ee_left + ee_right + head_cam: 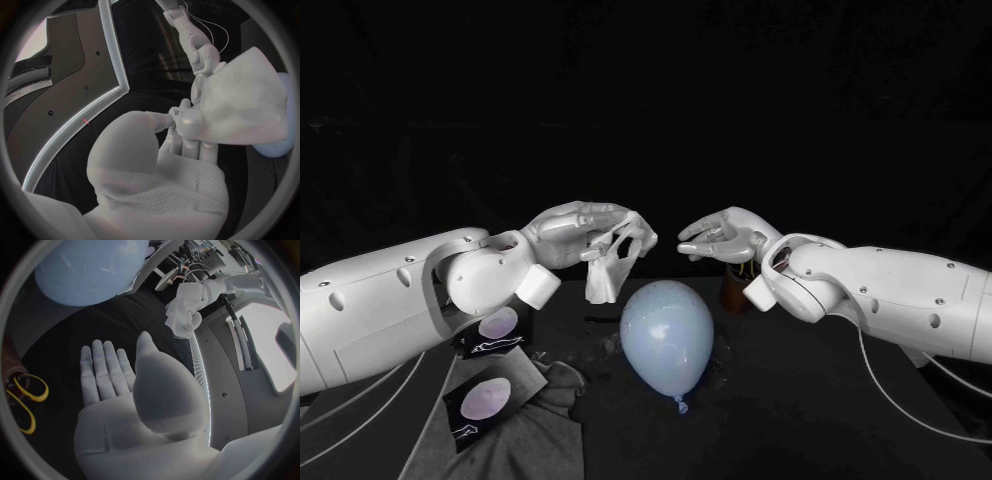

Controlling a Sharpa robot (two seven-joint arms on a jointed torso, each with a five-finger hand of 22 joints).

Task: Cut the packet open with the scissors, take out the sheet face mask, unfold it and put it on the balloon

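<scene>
Left hand: the left hand (586,232) is raised above the table (790,400), its fingers closed on the top of the face mask (606,272).
Mask: a white, crumpled sheet, still partly folded, hanging down from the left hand's fingertips; the left wrist view shows it (240,110) bunched just past the fingers (187,122).
Mask and balloon: the mask's lower end hangs just beside the far, round end of the balloon (668,335), on the robot's left of it; whether the two touch cannot be told.
Balloon: pale blue, lying on the table between the two arms, with its knot pointing towards the robot.
Right hand: the right hand (726,235) hovers opposite the left one, above the balloon's far end, and holds nothing; the right wrist view shows its fingers (106,367) stretched out flat and the thumb standing off from them.
Gap: the two hands face each other close together, with the mask on the left hand's side only.
Scissors: the yellow handles of the scissors (26,399) show near the right wrist, standing in a brown holder (734,292).
Packets: two dark packets (495,332) lie under the left arm, the nearer one (480,402) beside a grey cloth (553,395).
</scene>
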